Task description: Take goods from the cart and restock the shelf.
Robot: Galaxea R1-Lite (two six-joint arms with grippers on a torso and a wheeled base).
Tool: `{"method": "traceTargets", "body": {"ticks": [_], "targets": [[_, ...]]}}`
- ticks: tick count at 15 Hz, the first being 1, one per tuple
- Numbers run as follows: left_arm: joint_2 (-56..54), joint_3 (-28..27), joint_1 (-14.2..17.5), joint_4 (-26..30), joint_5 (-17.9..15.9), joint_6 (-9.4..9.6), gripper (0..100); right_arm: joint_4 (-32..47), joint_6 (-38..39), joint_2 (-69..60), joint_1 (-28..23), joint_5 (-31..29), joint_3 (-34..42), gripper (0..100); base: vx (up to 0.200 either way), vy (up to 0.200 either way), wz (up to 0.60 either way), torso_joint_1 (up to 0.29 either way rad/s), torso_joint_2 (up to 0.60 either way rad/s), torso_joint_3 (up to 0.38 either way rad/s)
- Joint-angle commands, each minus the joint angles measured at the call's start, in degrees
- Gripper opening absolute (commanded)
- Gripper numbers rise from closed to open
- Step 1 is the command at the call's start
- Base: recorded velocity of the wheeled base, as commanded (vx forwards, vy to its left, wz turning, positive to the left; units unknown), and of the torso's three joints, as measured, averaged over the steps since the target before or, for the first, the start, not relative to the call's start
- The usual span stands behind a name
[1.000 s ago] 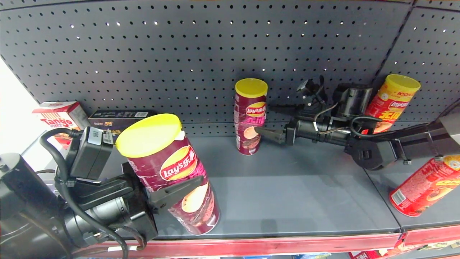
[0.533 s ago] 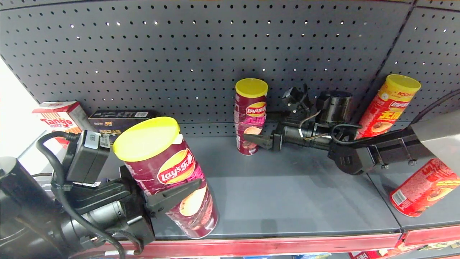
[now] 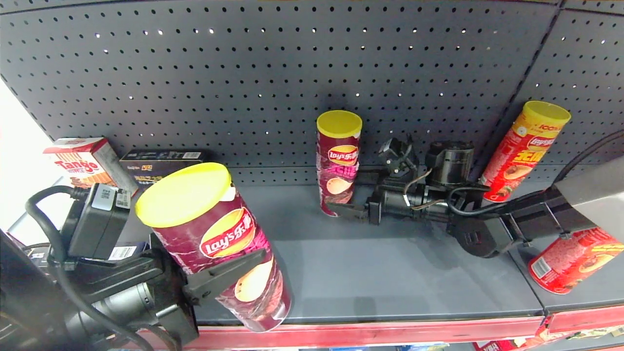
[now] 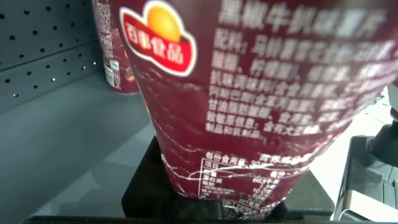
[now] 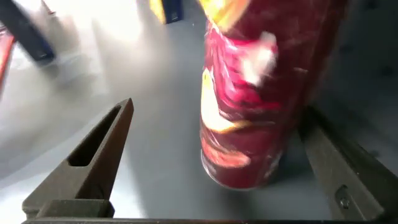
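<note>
The left gripper point(image 3: 222, 270) is clamped on a dark red chip can point(image 3: 214, 239) with a yellow lid, holding it tilted at the near left, over the front edge of the shelf point(image 3: 390, 273). At the far middle of the shelf, the right gripper point(image 5: 217, 115) has its jaws spread wide, and a second dark red can point(image 3: 338, 161) stands between them, not squeezed. Two boxes point(image 3: 122, 163) sit at the far left, an orange-red can point(image 3: 524, 146) stands at the far right, and another red can point(image 3: 575, 258) stands at the near right.
</note>
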Motion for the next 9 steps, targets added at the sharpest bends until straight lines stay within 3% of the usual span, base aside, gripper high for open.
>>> {"method": "traceTargets", "body": {"ticks": [1,5,9], "targets": [[-0.19,0.15,-0.01,-0.02,-0.01,-0.09,0,-0.20,-0.06,-2.82,0.36,0.05,2.67,100,0.000,0.000,0.00,0.000,0.00,0.000],[-0.54,0.23,-0.01,-0.02,-0.01,-0.09,0,-0.20,-0.06,-3.52,0.54,-0.57,3.64,100,0.000,0.000,0.00,0.000,0.00,0.000],[-0.54,0.32,-0.01,0.07,-0.01,-0.09,0,-1.87,0.64,0.34,0.18,-1.27,-0.23,100,0.000,0.000,0.00,0.000,0.00,0.000]]}}
